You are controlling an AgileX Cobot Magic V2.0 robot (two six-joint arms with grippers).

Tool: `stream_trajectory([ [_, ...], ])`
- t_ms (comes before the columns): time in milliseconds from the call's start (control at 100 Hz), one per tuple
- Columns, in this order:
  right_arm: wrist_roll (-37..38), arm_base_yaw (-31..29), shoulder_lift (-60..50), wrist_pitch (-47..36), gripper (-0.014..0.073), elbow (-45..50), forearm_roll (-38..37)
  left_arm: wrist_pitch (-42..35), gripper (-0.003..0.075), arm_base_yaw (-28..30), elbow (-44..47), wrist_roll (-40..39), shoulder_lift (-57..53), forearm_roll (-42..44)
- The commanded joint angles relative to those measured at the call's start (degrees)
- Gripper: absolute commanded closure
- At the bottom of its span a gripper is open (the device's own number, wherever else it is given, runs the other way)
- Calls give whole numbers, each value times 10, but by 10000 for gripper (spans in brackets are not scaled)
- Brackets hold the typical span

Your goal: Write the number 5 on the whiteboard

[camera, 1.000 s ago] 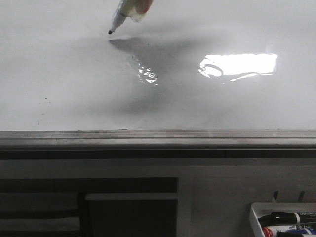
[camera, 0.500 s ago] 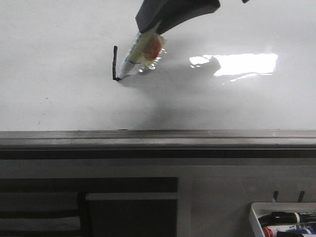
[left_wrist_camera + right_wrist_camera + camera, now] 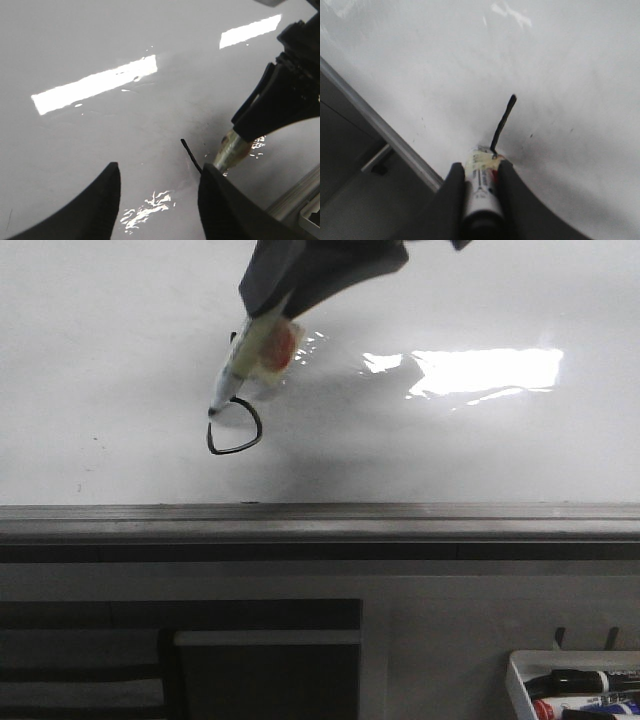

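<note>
The whiteboard (image 3: 100,360) is glossy white with a grey edge strip (image 3: 320,515) along its near side. My right gripper (image 3: 275,295) is shut on a marker pen (image 3: 240,365), whose tip touches the board. A black mark of the number 5 (image 3: 232,450) shows a short stem, partly hidden by the pen, and a rounded belly below it. In the right wrist view the fingers clamp the marker (image 3: 479,192) and the stem stroke (image 3: 502,125) runs away from its tip. My left gripper (image 3: 160,167) is open and empty above the board, next to the stroke (image 3: 190,152).
A small white tray (image 3: 515,675) with several marker pens (image 3: 575,680) hangs below the board at the near right. Bright glare patches (image 3: 485,370) lie on the board right of the pen. Dark shelving sits under the board edge.
The right gripper came down with the marker, drew a straight stem toward the near edge, then curved round into a belly. The pen tip now sits at the loop's left.
</note>
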Motion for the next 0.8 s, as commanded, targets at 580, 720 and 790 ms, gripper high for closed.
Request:
stream_trajectory([
  [580,-8,-27,-28,-99,655,-25,-26,-46,396,0,-16,-7,-1,-11],
  [720,-8,-37,-24,-88,655,-25,-26,-46,396,0,-16,-7,-1,-11],
  [790,-8,-45,-28,-84,652,-25,-26,-46,396,0,-16,-7,-1,-11],
])
